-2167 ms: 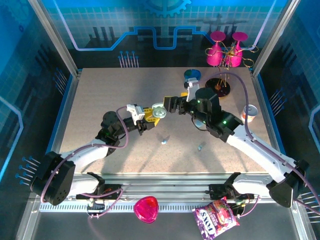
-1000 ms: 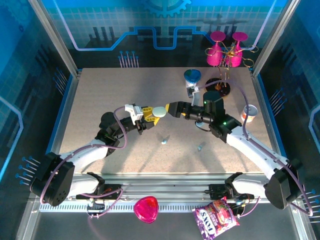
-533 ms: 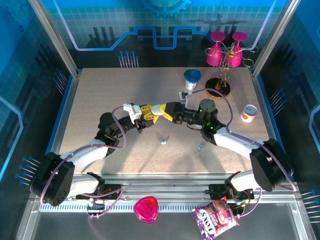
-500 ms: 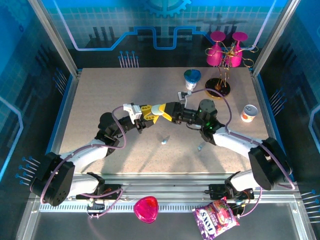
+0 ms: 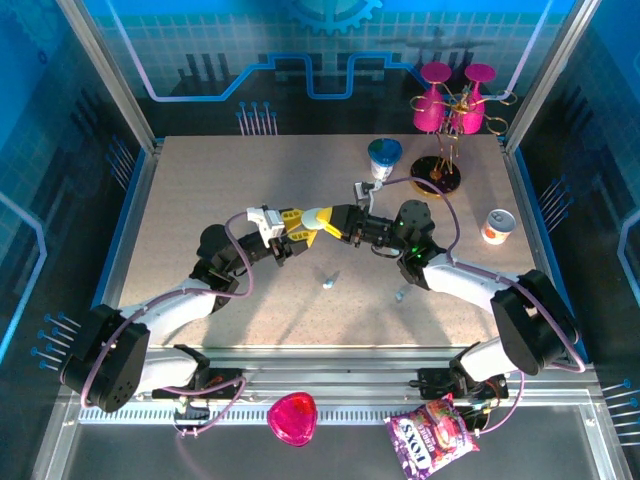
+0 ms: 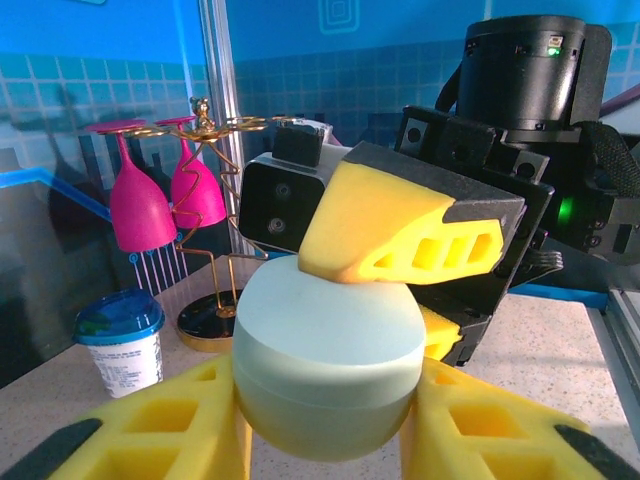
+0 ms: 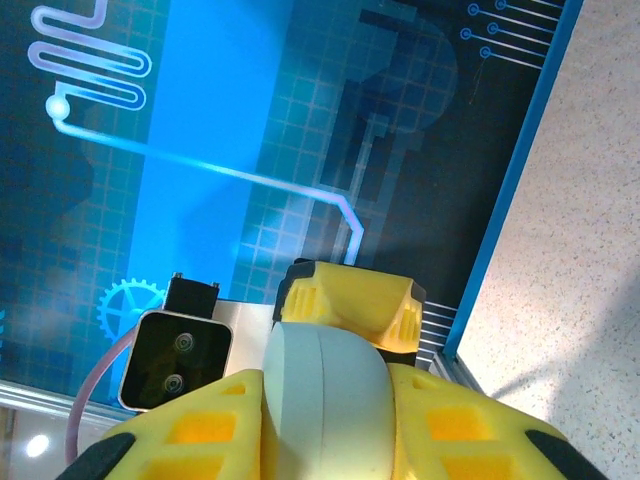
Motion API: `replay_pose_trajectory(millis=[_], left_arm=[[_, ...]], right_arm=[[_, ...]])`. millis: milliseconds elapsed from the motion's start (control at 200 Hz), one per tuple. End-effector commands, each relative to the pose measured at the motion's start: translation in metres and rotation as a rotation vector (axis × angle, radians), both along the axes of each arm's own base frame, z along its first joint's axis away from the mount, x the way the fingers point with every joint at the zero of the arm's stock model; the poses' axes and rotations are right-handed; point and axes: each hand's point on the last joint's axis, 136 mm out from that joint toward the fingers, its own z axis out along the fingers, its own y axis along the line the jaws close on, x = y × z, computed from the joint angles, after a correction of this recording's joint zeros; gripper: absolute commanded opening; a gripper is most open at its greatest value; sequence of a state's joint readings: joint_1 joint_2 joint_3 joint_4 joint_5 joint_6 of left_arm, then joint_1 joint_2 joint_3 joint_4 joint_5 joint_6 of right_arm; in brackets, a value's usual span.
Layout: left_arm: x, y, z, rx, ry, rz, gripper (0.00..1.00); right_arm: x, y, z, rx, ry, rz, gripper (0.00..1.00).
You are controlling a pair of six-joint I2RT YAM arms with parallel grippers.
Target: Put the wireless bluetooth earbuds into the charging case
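A pale green pebble-like charging case (image 5: 316,216) hangs above the middle of the table, lid closed. My left gripper (image 5: 298,226) grips it from the left and my right gripper (image 5: 330,219) from the right. In the left wrist view the case (image 6: 325,365) sits between my left gripper's (image 6: 325,405) yellow fingers, and a right finger (image 6: 400,235) presses on its top. The right wrist view has the case (image 7: 325,400) on edge inside my right gripper (image 7: 325,425). Two tiny earbuds (image 5: 328,283) (image 5: 400,295) lie on the table below, apart from both grippers.
A blue-lidded cup (image 5: 384,157) and a gold rack with pink glasses (image 5: 450,110) stand at the back right, and a small can (image 5: 497,226) at the right edge. Below the table's front edge lie a pink heart-shaped object (image 5: 292,418) and a candy bag (image 5: 432,435).
My right gripper has swung left to the case and closed its jaws on it. The left arm has kept the case in place.
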State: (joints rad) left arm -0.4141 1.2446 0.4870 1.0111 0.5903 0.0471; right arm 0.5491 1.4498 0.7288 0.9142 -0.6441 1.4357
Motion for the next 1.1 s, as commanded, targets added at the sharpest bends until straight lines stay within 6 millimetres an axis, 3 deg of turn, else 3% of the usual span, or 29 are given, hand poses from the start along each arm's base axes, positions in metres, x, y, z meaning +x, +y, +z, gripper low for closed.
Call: replay_pose_trajectory(millis=[0, 155, 615, 861, 986, 1096], left_arm=[[-0.002, 0.004, 0.005, -0.001, -0.031, 0.020, 0.46], [-0.002, 0.004, 0.001, 0.036, -0.027, 0.030, 0.55], [-0.008, -0.007, -0.017, 0.207, -0.011, 0.005, 0.57], [-0.010, -0.012, -0.014, 0.204, -0.017, -0.014, 0.35], [-0.007, -0.011, -0.016, 0.204, -0.018, 0.007, 0.32], [0.002, -0.006, -0.020, 0.196, -0.008, 0.058, 0.32]], right_arm=[[-0.001, -0.001, -0.011, -0.056, -0.013, -0.009, 0.18], [-0.002, -0.004, -0.016, -0.105, -0.016, -0.023, 0.15], [-0.005, -0.002, -0.020, -0.137, -0.027, -0.009, 0.14], [-0.006, -0.001, -0.023, -0.145, -0.022, -0.005, 0.15], [-0.005, -0.003, -0.023, -0.154, -0.025, -0.018, 0.26], [-0.003, -0.009, -0.025, -0.179, -0.036, -0.046, 0.59]])
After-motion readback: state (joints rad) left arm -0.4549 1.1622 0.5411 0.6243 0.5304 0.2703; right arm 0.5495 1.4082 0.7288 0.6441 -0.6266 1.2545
